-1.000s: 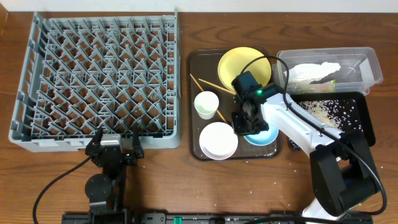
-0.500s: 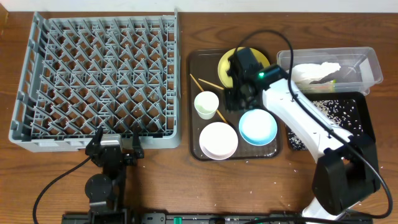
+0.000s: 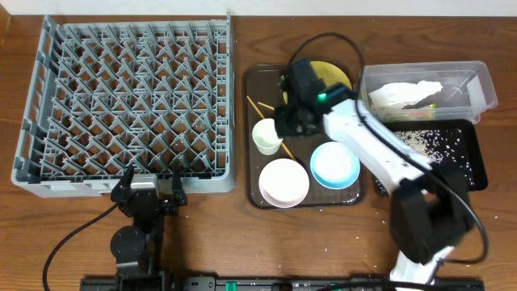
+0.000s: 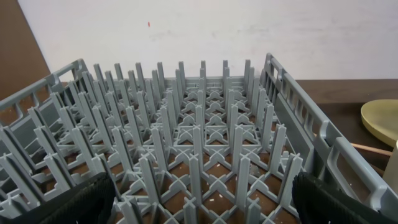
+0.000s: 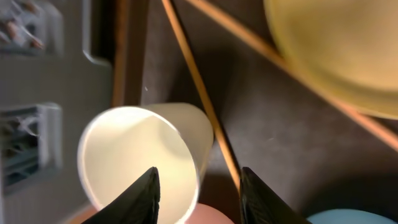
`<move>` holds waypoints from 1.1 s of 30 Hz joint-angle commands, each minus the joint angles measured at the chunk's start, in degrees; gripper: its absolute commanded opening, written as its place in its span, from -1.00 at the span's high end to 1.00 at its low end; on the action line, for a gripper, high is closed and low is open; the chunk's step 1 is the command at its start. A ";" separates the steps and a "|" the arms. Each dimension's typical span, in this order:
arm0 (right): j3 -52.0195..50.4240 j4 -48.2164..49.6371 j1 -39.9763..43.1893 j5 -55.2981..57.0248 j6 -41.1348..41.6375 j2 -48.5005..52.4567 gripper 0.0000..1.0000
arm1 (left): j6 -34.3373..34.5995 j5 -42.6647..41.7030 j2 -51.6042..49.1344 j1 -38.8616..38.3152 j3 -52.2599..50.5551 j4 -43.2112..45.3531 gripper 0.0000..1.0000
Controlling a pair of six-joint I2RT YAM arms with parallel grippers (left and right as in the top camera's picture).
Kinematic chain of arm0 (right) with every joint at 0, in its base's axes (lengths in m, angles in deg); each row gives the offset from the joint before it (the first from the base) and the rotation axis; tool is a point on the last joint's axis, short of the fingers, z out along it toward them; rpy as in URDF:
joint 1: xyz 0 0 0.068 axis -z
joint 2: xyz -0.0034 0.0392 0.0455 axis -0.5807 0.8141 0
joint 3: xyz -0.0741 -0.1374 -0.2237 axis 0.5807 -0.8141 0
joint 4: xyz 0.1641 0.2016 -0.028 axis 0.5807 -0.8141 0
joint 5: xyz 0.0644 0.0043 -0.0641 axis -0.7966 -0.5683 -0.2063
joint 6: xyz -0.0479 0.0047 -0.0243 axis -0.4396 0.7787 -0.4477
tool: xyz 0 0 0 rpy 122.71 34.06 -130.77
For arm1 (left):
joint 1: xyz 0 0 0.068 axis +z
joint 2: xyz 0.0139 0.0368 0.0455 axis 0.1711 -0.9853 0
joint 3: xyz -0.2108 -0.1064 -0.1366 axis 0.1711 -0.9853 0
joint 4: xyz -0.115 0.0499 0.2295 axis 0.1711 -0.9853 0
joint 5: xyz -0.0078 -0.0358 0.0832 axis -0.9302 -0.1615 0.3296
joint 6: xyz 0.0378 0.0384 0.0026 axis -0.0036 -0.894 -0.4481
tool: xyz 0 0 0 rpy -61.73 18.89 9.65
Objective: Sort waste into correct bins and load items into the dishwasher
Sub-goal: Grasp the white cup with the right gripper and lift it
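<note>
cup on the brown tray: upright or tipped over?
Upright. The cup shows a full round rim facing up in the overhead view; the right wrist view looks into its open mouth.

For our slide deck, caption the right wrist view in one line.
Right gripper, jaws apart, above a pale cup beside chopsticks and a yellow plate on a tray.

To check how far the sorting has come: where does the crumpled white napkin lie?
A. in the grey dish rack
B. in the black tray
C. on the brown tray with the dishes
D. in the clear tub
D: the overhead view shows the napkin inside the clear tub, which stands just behind the black tray.
</note>
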 commanded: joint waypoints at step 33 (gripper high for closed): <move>3.48 -4.39 13.99 -10.60 -4.57 -14.60 0.98 | 0.70 -1.09 0.39 -0.11 -0.92 -1.90 -0.85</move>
